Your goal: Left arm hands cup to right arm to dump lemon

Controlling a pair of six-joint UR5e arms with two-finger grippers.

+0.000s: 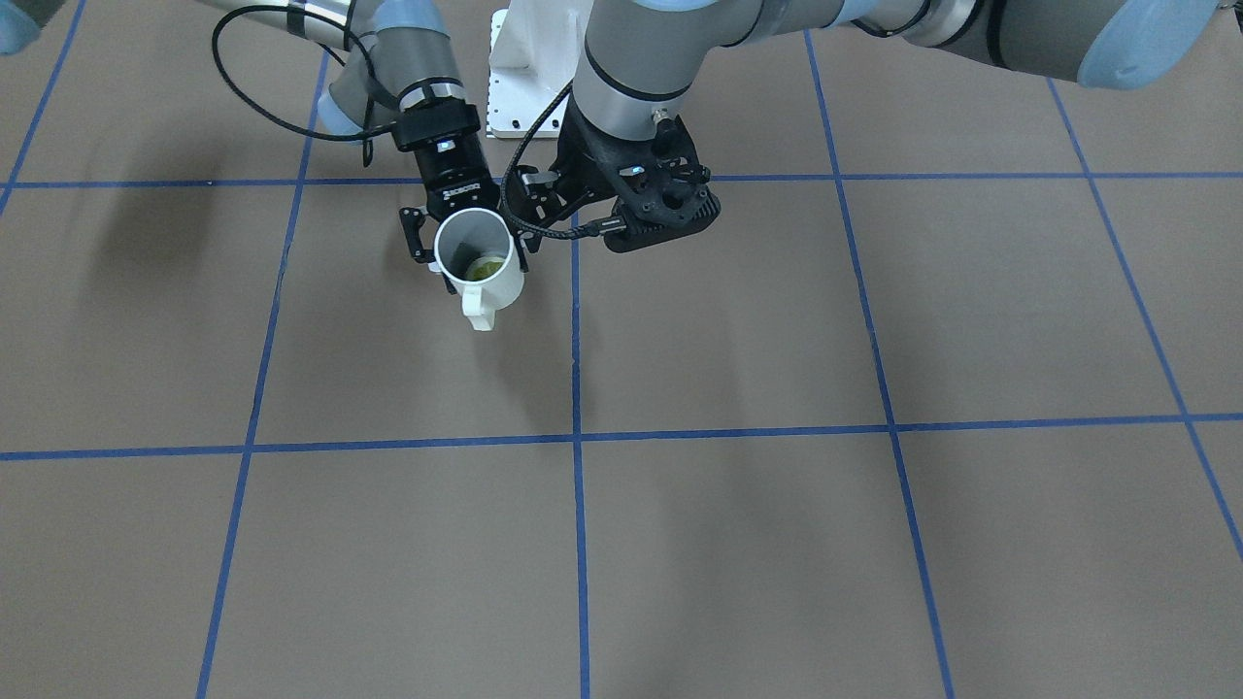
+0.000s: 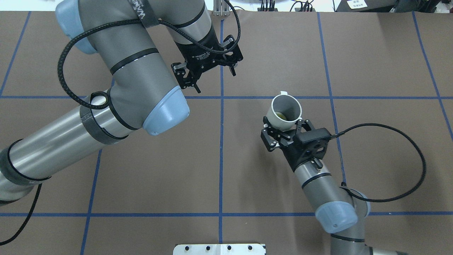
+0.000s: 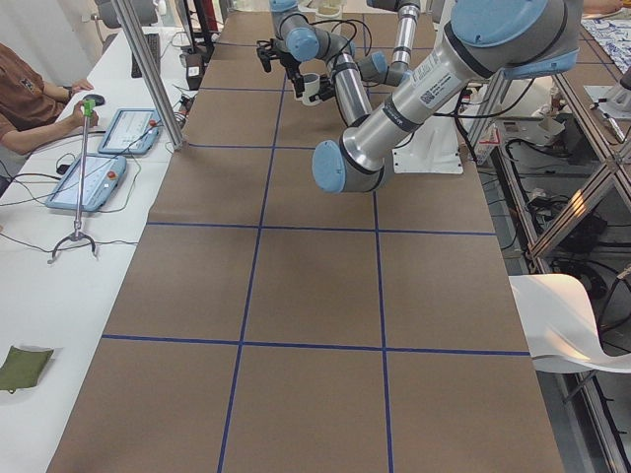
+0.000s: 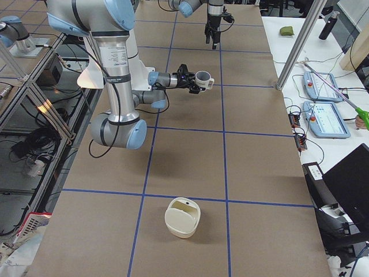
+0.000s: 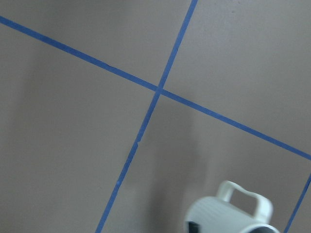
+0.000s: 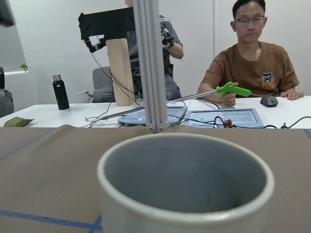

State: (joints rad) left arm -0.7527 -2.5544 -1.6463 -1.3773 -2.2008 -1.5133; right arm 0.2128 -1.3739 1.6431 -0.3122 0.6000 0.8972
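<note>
Overhead exterior view: the left arm's claw (image 2: pixel 216 82) hangs spread and empty over the bench (image 2: pixel 141 170). At its 4 o'clock, the right arm's claw (image 2: pixel 285 126) pinches the cup (image 2: pixel 288 106) by its wall from the 5 o'clock side. The cup is mouth up with its handle toward 12 o'clock, and the lemon (image 2: pixel 281 115) lies inside.

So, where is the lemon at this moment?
The lemon lies at the bottom of the cup, which the right gripper holds right of the centre line in the overhead view.
</note>
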